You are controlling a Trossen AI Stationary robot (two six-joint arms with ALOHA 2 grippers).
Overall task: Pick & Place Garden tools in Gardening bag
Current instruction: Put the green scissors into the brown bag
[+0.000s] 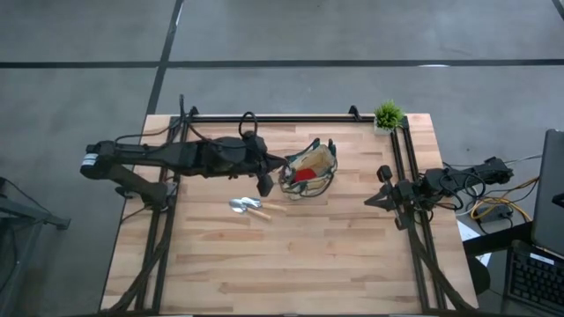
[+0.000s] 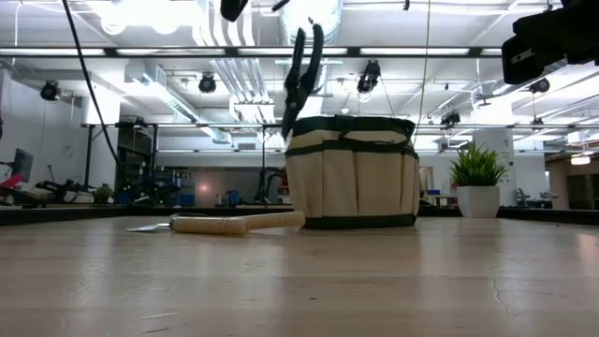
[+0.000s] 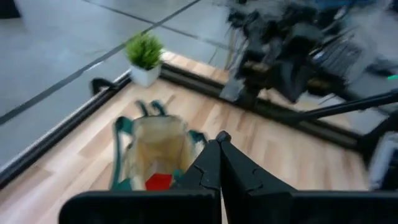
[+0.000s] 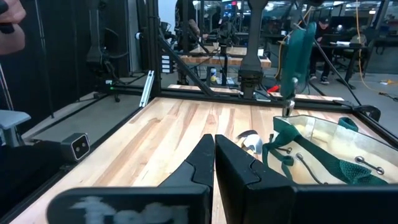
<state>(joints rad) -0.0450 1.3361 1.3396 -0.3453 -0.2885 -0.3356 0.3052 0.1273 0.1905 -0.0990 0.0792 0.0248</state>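
The right gripper (image 4: 214,163) is seen with its two dark fingers (image 4: 198,163) pressed together, nothing held between them, above the pale wooden bench (image 4: 161,134). Beyond the fingertips the gardening bag (image 4: 323,152) is shown, its tan fabric edged with dark green trim and looped handles. A silver trowel blade (image 4: 251,142) is partly visible on the bench just beside the bag. One of the bag's green handles is seen standing up over the bag. A black rail (image 4: 146,87) is set along the bench's edge.

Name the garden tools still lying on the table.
The wooden-handled trowel and a second wooden-handled tool, flat on the table beside the gardening bag; the red item is already inside.
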